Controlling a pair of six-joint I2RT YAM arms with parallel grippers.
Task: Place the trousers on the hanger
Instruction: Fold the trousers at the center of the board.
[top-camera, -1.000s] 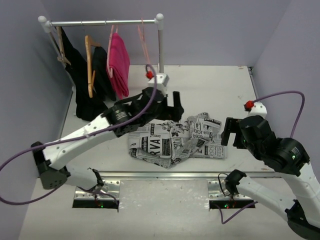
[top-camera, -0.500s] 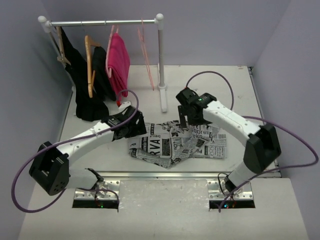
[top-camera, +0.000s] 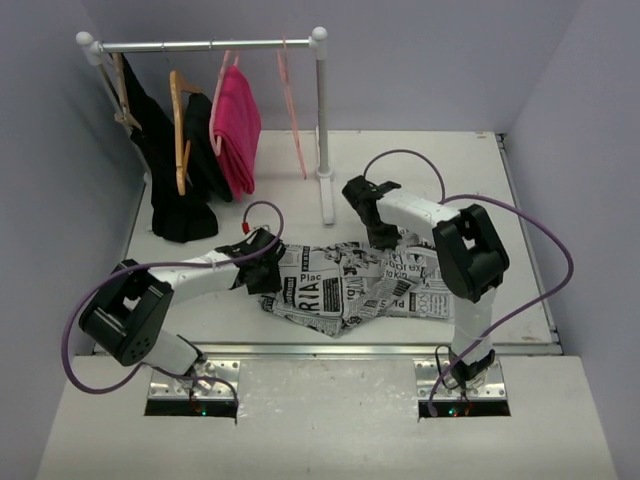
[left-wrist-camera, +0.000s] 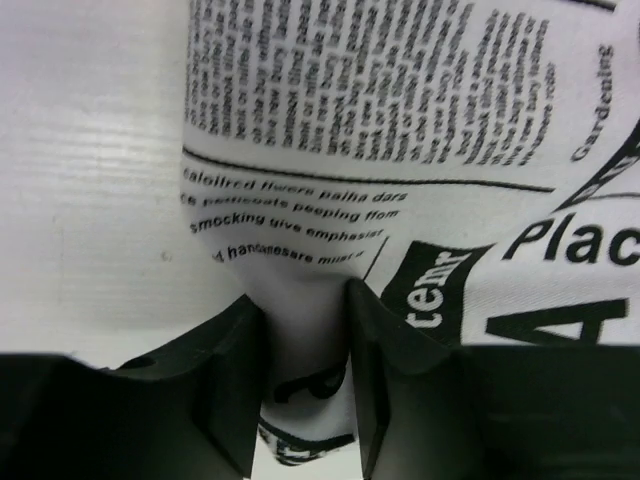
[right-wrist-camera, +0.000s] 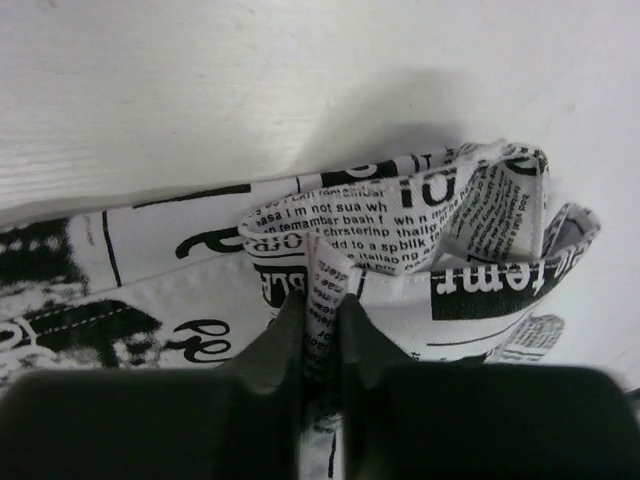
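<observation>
The trousers (top-camera: 350, 285), white with black newspaper print, lie crumpled on the table in the middle of the top view. My left gripper (top-camera: 268, 275) is low at their left edge, closing on a fold of the cloth (left-wrist-camera: 303, 310). The printed fabric (left-wrist-camera: 400, 120) spreads away above the fingers. My right gripper (top-camera: 383, 238) is at the trousers' far edge, shut on a thin upright fold (right-wrist-camera: 322, 310). A looped hem of the trousers (right-wrist-camera: 480, 220) lies just beyond it. The hanger (top-camera: 293, 110), thin pink wire, hangs bare on the rail near the right post.
A clothes rack (top-camera: 210, 45) stands at the back left, its right post (top-camera: 322, 120) reaching the table beside the trousers. Black garments (top-camera: 175, 190) on wooden hangers (top-camera: 180, 130) and a pink garment (top-camera: 238, 125) hang from it. Walls close in left, right and behind.
Both arms came down onto the trousers, and the right gripper went from open to shut on the cloth, while the left is still closing. The trousers' left edge has shifted slightly right.
</observation>
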